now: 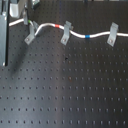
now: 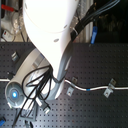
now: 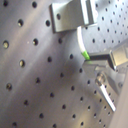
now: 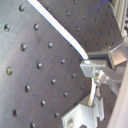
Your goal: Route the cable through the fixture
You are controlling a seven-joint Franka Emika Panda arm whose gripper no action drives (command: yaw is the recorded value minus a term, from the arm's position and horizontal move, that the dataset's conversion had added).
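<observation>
The white cable (image 1: 75,34) runs across the back of the black perforated table in the first exterior view, with a red band (image 1: 56,25) and a blue band (image 1: 88,36). The slanted grey fixture (image 1: 30,35) stands at the first exterior view's left, right beside the cable's green band (image 1: 32,23). My gripper (image 1: 26,19) hangs just above it, shut on the cable at the green band (image 3: 85,52). In both wrist views the fixture (image 3: 72,15) (image 4: 80,117) sits close to the gripper (image 3: 92,59) (image 4: 92,67). The arm hides gripper and fixture in the second exterior view.
Two narrower upright grey clips (image 1: 65,34) (image 1: 112,34) hold the cable further right, also seen as clips (image 2: 70,91) (image 2: 108,91). A grey post (image 1: 5,35) stands at the first exterior view's left edge. The arm's white body (image 2: 50,30) and black hoses fill the second exterior view.
</observation>
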